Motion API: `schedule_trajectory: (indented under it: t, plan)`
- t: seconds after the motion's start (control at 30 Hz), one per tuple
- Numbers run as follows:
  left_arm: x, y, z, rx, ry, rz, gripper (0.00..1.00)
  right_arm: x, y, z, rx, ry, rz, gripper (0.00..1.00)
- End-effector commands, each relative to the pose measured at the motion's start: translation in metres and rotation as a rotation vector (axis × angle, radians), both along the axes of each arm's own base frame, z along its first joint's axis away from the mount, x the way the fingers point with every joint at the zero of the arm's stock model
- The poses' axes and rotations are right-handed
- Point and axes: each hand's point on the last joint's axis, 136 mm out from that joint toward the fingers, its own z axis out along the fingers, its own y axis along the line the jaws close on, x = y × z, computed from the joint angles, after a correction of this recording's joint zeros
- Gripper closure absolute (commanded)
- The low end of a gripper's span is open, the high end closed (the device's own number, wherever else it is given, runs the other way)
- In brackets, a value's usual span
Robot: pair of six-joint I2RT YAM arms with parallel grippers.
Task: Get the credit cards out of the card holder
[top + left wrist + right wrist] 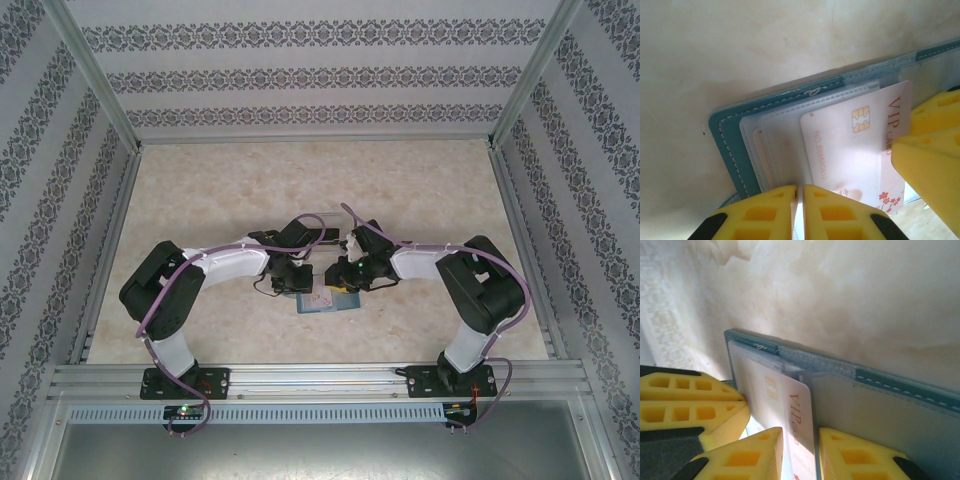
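Left wrist | credit card (855,145) lower edge hidden | card holder (727,145) cropped right

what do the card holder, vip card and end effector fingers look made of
Card holder: teal leather or faux leather, stitched edge. VIP card: glossy plastic, sheen across its face. Left end effector fingers: matte yellow plastic or foam, unclear which, with moulded cells.

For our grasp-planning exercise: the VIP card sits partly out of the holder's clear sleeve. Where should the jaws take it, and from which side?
Probably the free end of the card, past the sleeve mouth: it is thin and flat, so one jaw above, one below. Come from the fold side of the holder, where the right gripper is, and pull level with the sleeve.
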Motion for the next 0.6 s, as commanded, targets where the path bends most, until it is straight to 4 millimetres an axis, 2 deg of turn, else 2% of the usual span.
schedule_trajectory:
  t: [0.0,0.4,0.57]
  plan:
    - [-0.011,0.022,-0.017,0.115,0.037,-0.003,0.86,-0.004,0.001,-0.017,0.029,0.020,0.005,0.76]
    - [-0.012,0.025,-0.017,0.129,0.034,-0.004,0.86,-0.005,-0.011,-0.024,-0.030,0.012,-0.021,0.92]
    - [-0.012,0.030,-0.016,0.151,0.028,-0.006,0.86,-0.004,-0.023,-0.017,-0.058,-0.010,-0.035,0.93]
